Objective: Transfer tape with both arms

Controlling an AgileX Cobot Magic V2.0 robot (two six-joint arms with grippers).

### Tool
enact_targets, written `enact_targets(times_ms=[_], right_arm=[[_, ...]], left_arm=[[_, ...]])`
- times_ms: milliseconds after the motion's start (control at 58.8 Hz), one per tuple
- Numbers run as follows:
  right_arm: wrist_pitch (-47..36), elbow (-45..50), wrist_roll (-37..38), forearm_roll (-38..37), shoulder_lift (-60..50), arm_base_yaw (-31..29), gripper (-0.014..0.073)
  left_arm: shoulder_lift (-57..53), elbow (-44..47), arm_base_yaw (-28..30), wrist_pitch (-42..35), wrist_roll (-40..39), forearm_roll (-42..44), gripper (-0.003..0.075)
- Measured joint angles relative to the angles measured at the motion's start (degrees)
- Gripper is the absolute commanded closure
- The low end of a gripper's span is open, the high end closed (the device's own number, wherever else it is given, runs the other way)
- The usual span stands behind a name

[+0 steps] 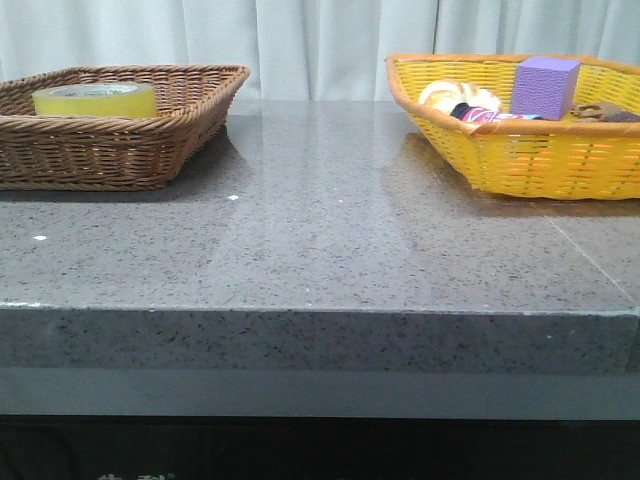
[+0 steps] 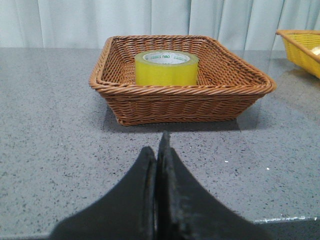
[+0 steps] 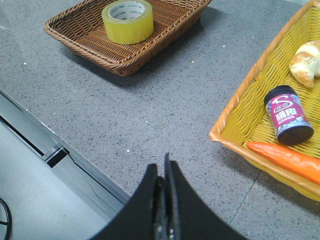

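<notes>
Translucent yellow packing tape [image 2: 166, 67], wound on a white core printed in green, is shown lying flat inside the brown wicker basket [image 2: 180, 102] at the far left corner of the grey speckled stone worktop [image 1: 320, 240]. A yellow wicker basket [image 1: 520, 150] at the far right corner is seen to hold a purple cube [image 1: 545, 87], a bread roll [image 3: 307, 61], a small dark jar [image 3: 287, 115] and a carrot [image 3: 285, 157]. The task is judged done: the roll is in the brown basket. The left gripper [image 2: 159, 155] is held low over the near worktop, level and aimed at the brown basket, its jaws pressed together on nothing. The right gripper [image 3: 163, 172] is raised over the near edge, tilted downward, likewise closed and empty. No pickup or handover remains; the roll should be left in the basket and both arms kept clear of it.
</notes>
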Motion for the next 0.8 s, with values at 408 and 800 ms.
enact_targets(times_ms=[408,800], right_arm=[[0.09,0.0,0.0,0.0,0.0,0.0,0.0662],[0.09,0.0,0.09,0.0,0.0,0.0,0.0662]], left_arm=[[-1.19,3.81,2.15,-11.01,-3.18,2.16,0.074],[-1.19,3.81,4.32,-11.45,-3.4,2.16,0.074]])
